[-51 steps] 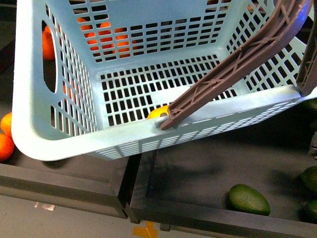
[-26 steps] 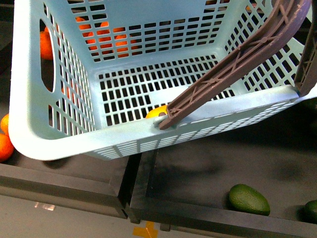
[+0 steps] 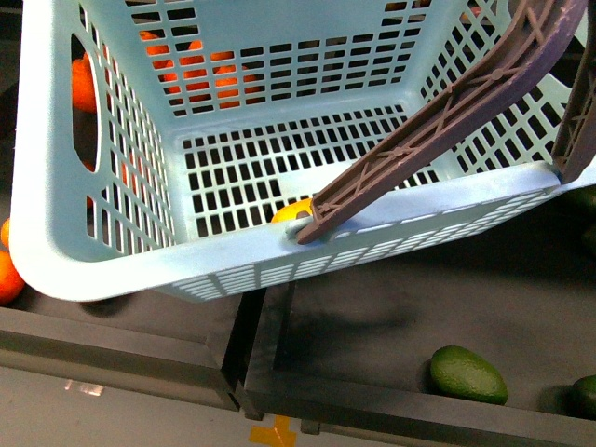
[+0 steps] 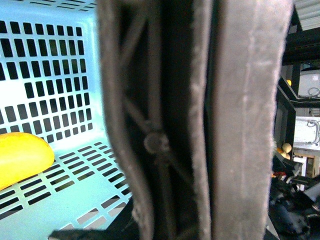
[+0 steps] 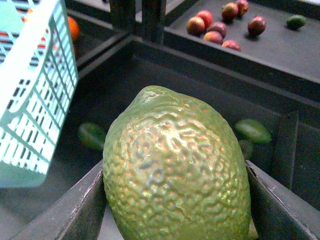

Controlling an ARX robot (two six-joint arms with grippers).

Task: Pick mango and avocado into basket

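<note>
gripping the avocado [image 5: 175, 160], the right gripper [image 5: 177, 212] has a dark finger [image 5: 80, 212] pressed to each flank of the fruit, so the jaws are closed on it. the fruit hangs over a dark tray [image 5: 150, 80], outside the basket [image 5: 35, 100], whose slotted wall stands off to one side.

the left wrist view is filled by the brown-purple handle [image 4: 160, 125], very close and blurred. the left gripper probably clamps that handle, but its fingers do not show clearly and i cannot tell how they stand.

inside the basket the mango [image 4: 22, 157] lies on the lattice floor. in the front view only a yellow sliver of it [image 3: 294, 210] peeks over the near rim [image 3: 233, 256], just beside the handle's hinge. the basket sits tilted there, one corner raised.

judged from this, half the task is done: the mango is in. the avocado is picked up but not yet in, so carrying it over the rim and letting go is what remains. another loose avocado [image 3: 467, 373] lies in the near tray and is not needed.
</note>
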